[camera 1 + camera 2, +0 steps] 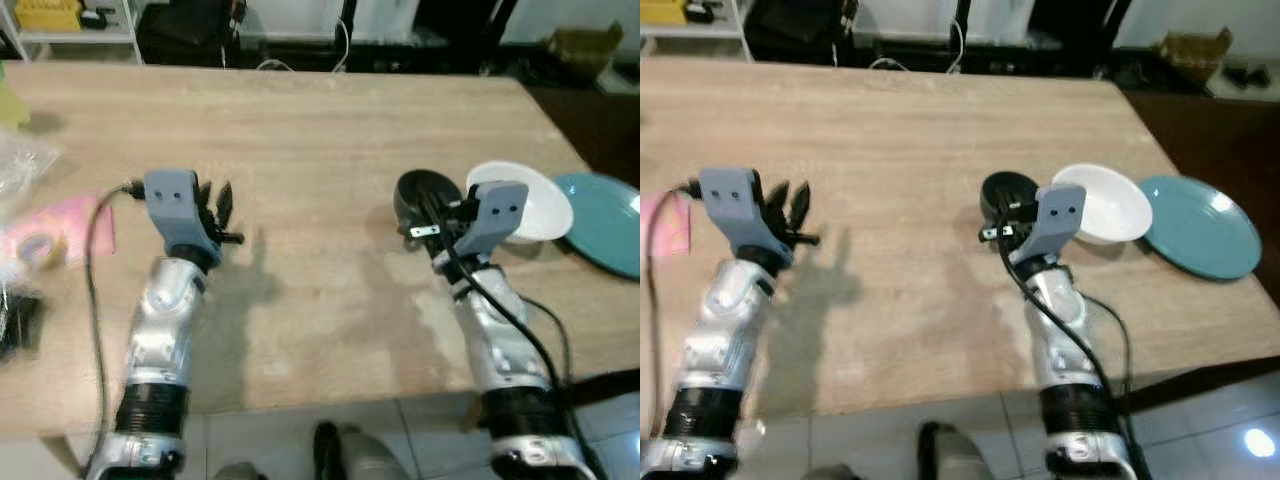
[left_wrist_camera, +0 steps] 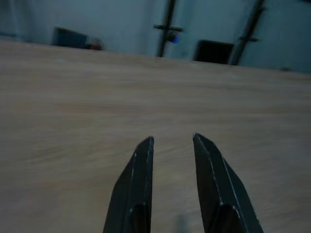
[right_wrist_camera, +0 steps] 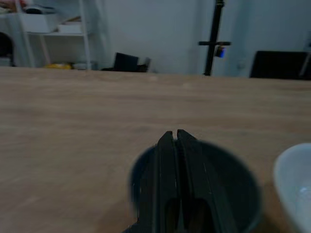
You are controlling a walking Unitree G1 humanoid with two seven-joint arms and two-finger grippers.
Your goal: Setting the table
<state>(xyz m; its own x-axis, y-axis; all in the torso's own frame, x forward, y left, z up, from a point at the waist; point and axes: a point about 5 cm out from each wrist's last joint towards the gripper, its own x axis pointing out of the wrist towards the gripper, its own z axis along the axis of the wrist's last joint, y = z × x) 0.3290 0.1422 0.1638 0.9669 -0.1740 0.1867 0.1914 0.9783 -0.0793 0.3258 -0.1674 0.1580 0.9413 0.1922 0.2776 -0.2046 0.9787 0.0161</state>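
A dark cup [image 1: 420, 190] stands on the wooden table [image 1: 320, 130], right of the middle. A white bowl [image 1: 545, 215] stands just to its right, and a teal plate [image 1: 610, 225] lies further right. My right gripper [image 3: 174, 132] is shut, its fingers pressed together with the tips at the cup's [image 3: 228, 184] near rim. I cannot tell whether they touch it. My left gripper [image 1: 222, 205] hovers open over bare wood on the left, with nothing between its fingers [image 2: 141, 184].
At the table's left edge lie a pink sheet [image 1: 75, 215], a tape roll [image 1: 35, 248], a crumpled plastic bag [image 1: 20, 160] and a black object [image 1: 15, 320]. The table's near edge runs just under my forearms. Dark furniture stands beyond the far edge.
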